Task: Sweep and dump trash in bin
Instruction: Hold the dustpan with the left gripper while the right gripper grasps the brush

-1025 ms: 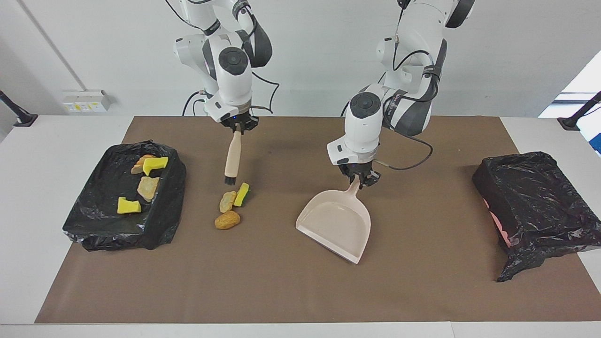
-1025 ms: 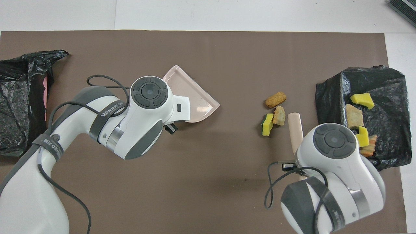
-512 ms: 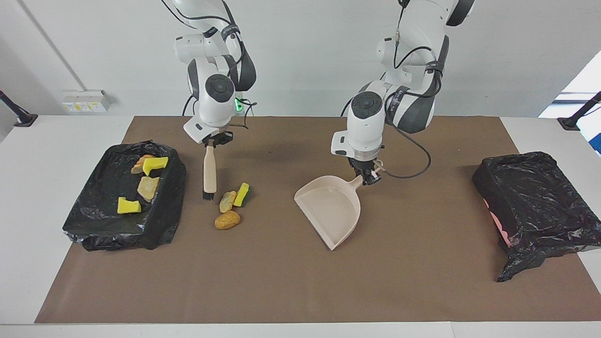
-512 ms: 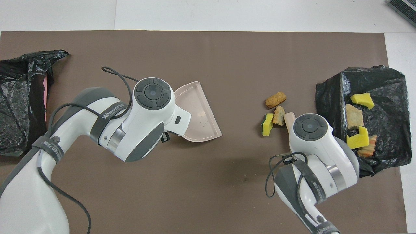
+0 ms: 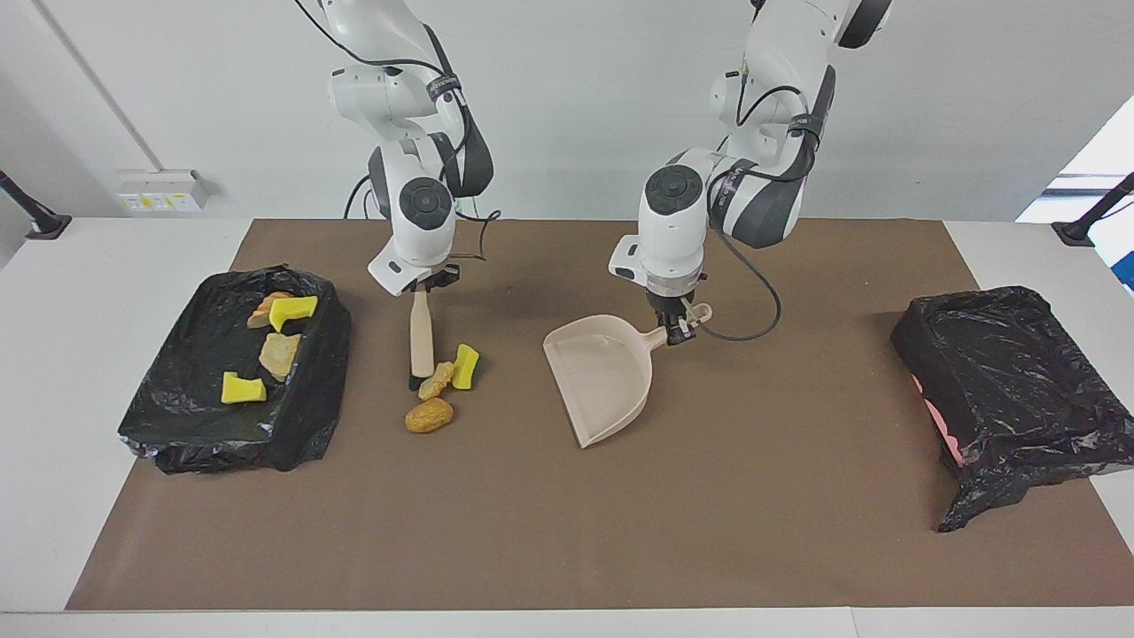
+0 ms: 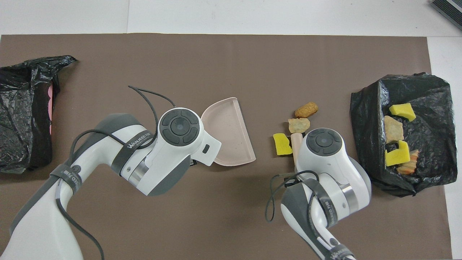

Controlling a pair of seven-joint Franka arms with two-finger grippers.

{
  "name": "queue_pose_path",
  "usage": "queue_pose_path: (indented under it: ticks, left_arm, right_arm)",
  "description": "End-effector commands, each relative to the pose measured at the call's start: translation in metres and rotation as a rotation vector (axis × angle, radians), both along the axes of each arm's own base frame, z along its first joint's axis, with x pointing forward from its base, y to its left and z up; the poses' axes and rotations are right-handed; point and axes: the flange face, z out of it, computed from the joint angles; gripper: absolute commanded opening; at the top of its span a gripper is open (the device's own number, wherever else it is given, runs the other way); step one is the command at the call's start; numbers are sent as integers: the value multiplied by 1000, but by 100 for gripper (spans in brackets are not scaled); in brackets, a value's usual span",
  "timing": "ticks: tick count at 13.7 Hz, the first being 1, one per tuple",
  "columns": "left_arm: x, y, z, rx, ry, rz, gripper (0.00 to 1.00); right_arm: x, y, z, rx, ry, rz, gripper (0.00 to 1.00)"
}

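Brown matting [image 5: 549, 532] covers the white table. On it the right gripper [image 5: 426, 285] clenches the handle of a hand brush [image 5: 421, 341], whose bristles seem to touch a tan lump [image 5: 436, 381] beside a yellow sponge chunk [image 5: 466, 366] and a bread-like roll [image 5: 429, 415]. More trash [image 5: 276, 341] lies in the black-lined bin [image 5: 306, 425] at the right arm's end. The left gripper [image 5: 678, 326] grasps the beige dustpan [image 5: 601, 379] by its handle, its mouth facing the loose pieces. Another black-bagged bin [image 5: 1019, 390] sits at the left arm's end.

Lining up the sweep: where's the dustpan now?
The dustpan sits mid-mat, held at its handle by the left gripper, mouth toward the loose trash beside the brush.
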Motion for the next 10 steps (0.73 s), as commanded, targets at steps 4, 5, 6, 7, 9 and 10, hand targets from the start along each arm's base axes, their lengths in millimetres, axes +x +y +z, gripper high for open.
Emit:
queue_pose_path:
  ticks: [4,5,6,7,9,10]
  left_arm:
    - [-8,8,-2,7,-31,-23,0]
    - [-7,9,-3,4,-31,-20,0]
    - [-6,10,-3,4,-29,-20,0]
    - [-4,14,-5,5,-26,-12,0]
    - [-2,17,-6,2,-23,-3,0]
    - [0,19,-6,0,-23,6,0]
  right_arm:
    - [11,69,-3,207,25,-108,0]
    - [15,81,3,254,33,-140,0]
    - [22,95,13,302,39,-173,0]
    - [29,104,30,308,32,-172,0]
    - [41,89,58,262,18,-149,0]
    - [51,65,85,228,-22,-129,0]
